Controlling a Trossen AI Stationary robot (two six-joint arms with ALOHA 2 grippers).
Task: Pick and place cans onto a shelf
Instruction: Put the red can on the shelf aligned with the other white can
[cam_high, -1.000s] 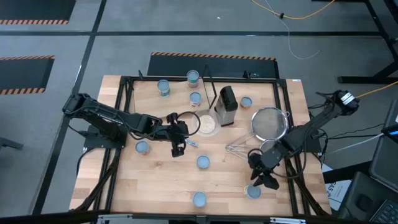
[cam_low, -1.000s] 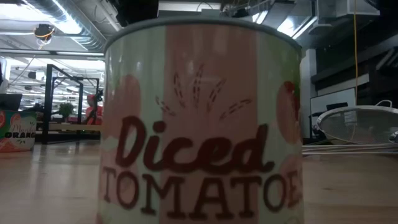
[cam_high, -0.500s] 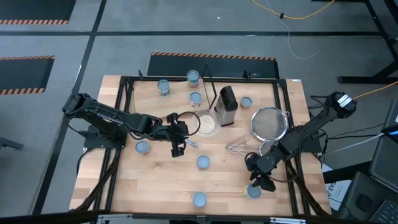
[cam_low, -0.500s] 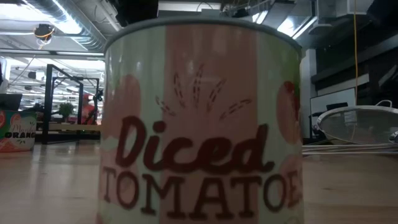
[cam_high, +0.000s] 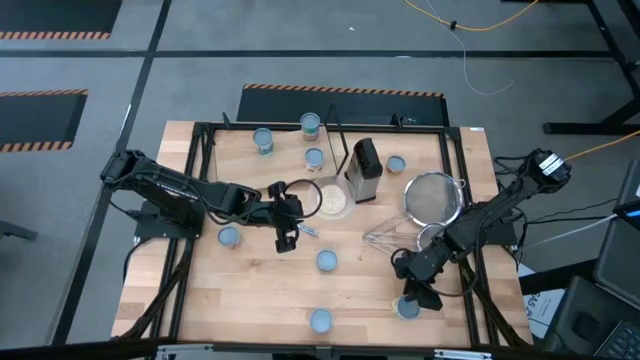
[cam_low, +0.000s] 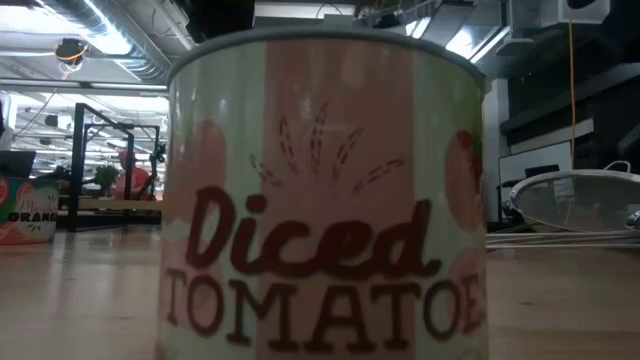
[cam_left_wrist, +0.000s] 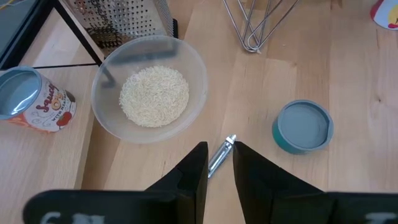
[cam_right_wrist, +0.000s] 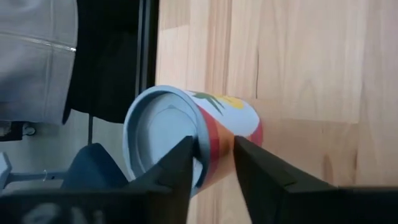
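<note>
Several cans with pale blue tops stand on the wooden tabletop (cam_high: 250, 290). One can (cam_high: 407, 309) stands at the near right corner; in the right wrist view (cam_right_wrist: 214, 124) it shows a red and yellow label. My right gripper (cam_high: 410, 294) hovers right at this can, its fingers narrowly apart, one over the can's top rim and one beside its wall. My left gripper (cam_high: 285, 238) waits mid-table with a narrow gap, empty, by a small metal piece (cam_left_wrist: 221, 155). A "Diced Tomatoes" can (cam_low: 320, 190) fills the low view. I cannot make out the shelf. My right gripper comes at the can's top rim (cam_right_wrist: 198, 142) slanting down from the table's far right. Its own fingers hide the place, so I cannot tell whether they touch the can. The can stands on the table.
A bowl of rice (cam_left_wrist: 149, 93), a box grater (cam_high: 364, 170), a round strainer (cam_high: 433, 195) and a wire whisk (cam_high: 385, 238) lie mid-table. Other cans stand at the far side (cam_high: 310, 124), left (cam_high: 228, 237), centre (cam_high: 327, 261) and near edge (cam_high: 320, 320). A black frame (cam_high: 200, 200) rims the table.
My right gripper has come down a little, closing in on the can at the near right corner. The can has stayed in place.
</note>
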